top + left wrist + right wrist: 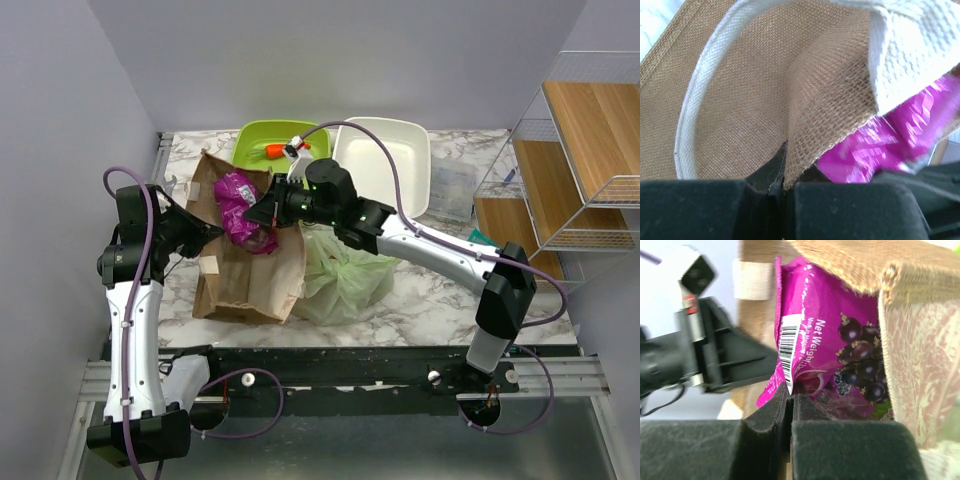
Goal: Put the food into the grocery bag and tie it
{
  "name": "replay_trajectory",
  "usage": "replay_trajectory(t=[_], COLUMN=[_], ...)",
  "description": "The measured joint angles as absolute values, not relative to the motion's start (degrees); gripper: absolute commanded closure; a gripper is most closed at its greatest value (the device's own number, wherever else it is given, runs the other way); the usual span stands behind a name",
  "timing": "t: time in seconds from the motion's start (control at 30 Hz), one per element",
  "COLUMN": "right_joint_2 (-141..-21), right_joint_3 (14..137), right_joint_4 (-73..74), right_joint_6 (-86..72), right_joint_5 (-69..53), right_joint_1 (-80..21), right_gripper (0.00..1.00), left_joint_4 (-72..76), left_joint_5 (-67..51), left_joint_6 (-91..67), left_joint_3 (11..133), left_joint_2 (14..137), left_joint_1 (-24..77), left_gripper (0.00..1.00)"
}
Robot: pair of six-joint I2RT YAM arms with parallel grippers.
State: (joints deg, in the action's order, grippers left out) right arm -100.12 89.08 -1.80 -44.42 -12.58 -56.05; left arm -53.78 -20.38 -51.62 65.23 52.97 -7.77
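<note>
Found left jaws pinched shut on burlap bag point(245, 275) edge, centre left. Found right jaws clamped on magenta snack packet point(810, 340) at bag mouth. Located grocery bag point(345, 278) on table point(440, 300), centre, just beside burlap bag.

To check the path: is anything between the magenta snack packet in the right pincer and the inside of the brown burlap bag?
Nothing visible. The left pincer holds up the brown burlap bag by its edge, and the magenta snack packet, in the right pincer, sits partly under that edge.
</note>
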Motion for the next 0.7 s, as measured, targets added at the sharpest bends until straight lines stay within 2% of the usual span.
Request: replay_trajectory(t=[0.13, 0.23, 0.27, 0.33, 0.37, 0.43, 0.53, 0.7], right_joint_2=[-103.37, -105.43, -106.04, -107.02, -107.44, -108.25, -108.81, -108.64], right_joint_3=[91.94, 94.39, 95.20, 96.82, 97.69, 99.70, 102.10, 103.18], right_joint_4=[1.10, 2.26, 2.35, 2.68, 2.66, 2.07, 0.51, -1.19], right_joint_6=[-41.08, -38.94, -38.39, -37.54, -37.39, -37.08, -36.36, -35.68], right_joint_5=[-9.37, -8.67, -8.60, -8.60, -8.60, -8.64, -8.84, -9.72], right_joint_1=[-54.98, -54.63, -54.61, -54.37, -54.37, -54.33, -54.30, -54.28], right_gripper=[0.99, 0.92, 0.85, 0.53, 0.41, 0.30, 0.25, 0.25], left_joint_4=[-54.52, -55.31, -55.48, -55.42, -55.40, -55.42, -55.59, -55.83], left_joint_5=[-19.94, -19.88, -19.88, -19.88, -19.88, -19.86, -19.53, -19.44], left_joint_6=[-50.70, -50.35, -50.35, -50.35, -50.35, -50.33, -50.28, -49.71], left_joint_3=[66.22, 66.19, 66.19, 66.15, 66.11, 66.06, 66.04, 65.89], left_joint_2=[52.93, 52.95, 52.93, 52.93, 52.93, 52.93, 52.95, 53.04], left_joint_1=[-8.21, -8.54, -8.60, -8.69, -8.71, -8.95, -9.28, -9.28], left_gripper=[1.00, 1.00, 1.00, 1.00, 1.00, 1.00, 1.00, 1.00])
